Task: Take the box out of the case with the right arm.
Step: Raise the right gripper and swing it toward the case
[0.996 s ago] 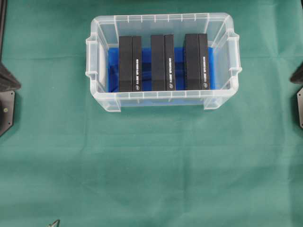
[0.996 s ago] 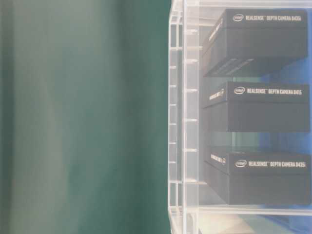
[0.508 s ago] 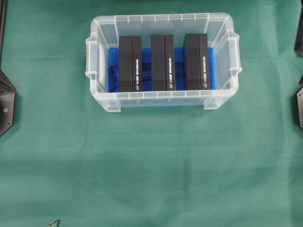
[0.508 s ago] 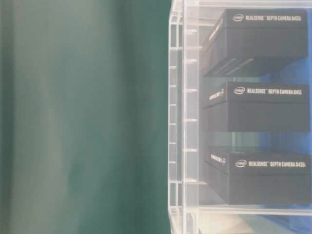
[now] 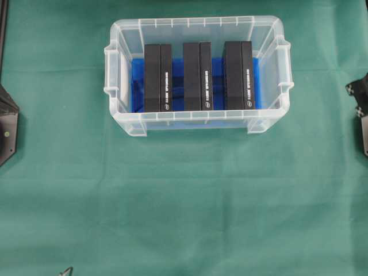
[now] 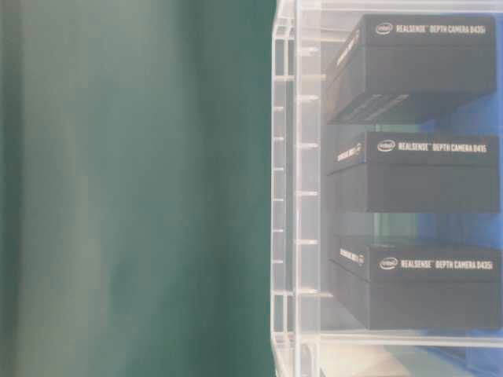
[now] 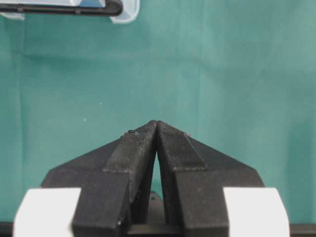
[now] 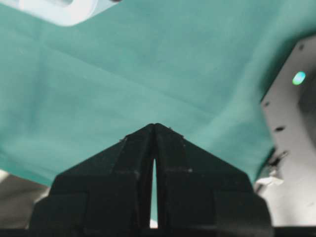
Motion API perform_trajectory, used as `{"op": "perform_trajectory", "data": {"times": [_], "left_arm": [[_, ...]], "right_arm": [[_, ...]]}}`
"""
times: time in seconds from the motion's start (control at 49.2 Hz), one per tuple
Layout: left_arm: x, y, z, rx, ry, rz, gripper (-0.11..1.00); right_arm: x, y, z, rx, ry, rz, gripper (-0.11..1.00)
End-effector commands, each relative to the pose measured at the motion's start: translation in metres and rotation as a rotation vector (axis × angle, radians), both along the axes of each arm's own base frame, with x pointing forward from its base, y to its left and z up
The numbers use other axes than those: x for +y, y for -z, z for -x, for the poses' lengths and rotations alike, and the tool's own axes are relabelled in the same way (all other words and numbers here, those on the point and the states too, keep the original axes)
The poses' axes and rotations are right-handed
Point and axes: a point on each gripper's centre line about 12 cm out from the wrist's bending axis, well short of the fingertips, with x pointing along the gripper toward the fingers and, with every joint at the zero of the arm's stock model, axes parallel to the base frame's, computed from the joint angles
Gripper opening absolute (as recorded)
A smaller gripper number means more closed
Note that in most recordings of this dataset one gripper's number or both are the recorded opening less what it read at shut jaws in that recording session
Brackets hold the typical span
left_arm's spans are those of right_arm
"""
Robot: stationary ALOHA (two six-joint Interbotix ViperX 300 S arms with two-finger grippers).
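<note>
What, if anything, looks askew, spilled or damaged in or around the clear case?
Nothing stands out. Three black boxes stand parallel in a row inside the case, on its blue sheet. The case sits square on the green cloth, and nothing has spilled.

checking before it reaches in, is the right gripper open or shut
Shut. In the right wrist view the right gripper has its fingertips meeting over the green cloth, holding nothing.

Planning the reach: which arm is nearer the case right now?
Right. The right arm shows just off the case on its right side; the left arm sits farther out at the left edge.
</note>
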Motion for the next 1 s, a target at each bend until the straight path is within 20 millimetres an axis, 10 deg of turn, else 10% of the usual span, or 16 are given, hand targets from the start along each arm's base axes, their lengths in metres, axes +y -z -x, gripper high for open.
{"op": "perform_trajectory", "data": {"times": [0.0, 0.67, 0.975], "left_arm": [[0.0, -0.009, -0.001, -0.028, 0.002, 0.0, 0.02], [0.0, -0.009, 0.0, -0.025, 0.0, 0.001, 0.02], [0.0, -0.009, 0.0, -0.025, 0.0, 0.001, 0.02]], "right_arm": [[-0.002, -0.007, 0.002, -0.013, 0.018, 0.007, 0.0], [-0.088, 0.009, -0.008, 0.099, 0.091, 0.13, 0.0], [-0.094, 0.011, -0.013, 0.078, 0.103, 0.138, 0.04]]}}
